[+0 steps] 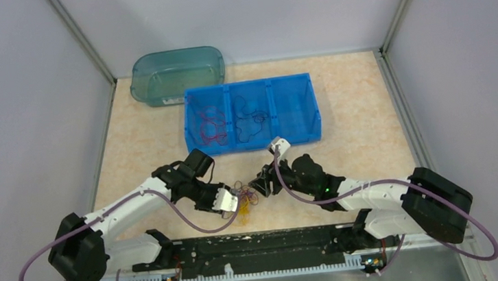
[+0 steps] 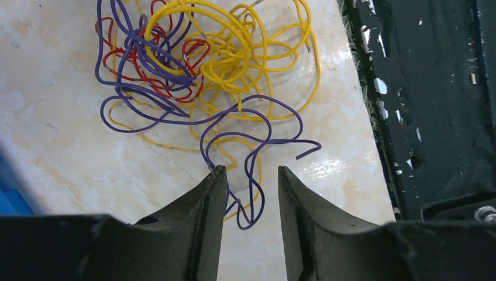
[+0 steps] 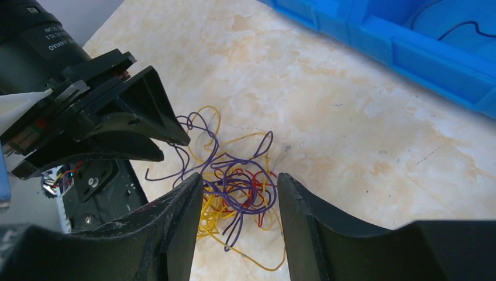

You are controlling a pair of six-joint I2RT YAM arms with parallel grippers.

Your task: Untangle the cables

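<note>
Left gripper up close in my wrist view: jaws half apart, with a purple loop sitting right in the gap. As far as I can see, it is not pinched. Right gripper is much the same, jaws partway apart and held above and to the right of the clump, gripping nothing I can make out.

The cables lie in one knot on the table, on the near side of the blue bin and between the two grippers. I see purple, red and yellow strands, thin and springy. I judge them feather-light, so pulling one will drag the whole lot. That purple loop looks like the best hold, since it stands clear of the knot, while the yellow coils lie loose on its near side.

Just nearside of the clump, away from the bin, runs the black rail, and a strand could catch on it. The bin already holds reddish wire in its left compartment and dark wire in the middle one. A teal tub sits behind the bin's left end. My two grippers are nearly nose to nose, so crowding is my worry.
</note>
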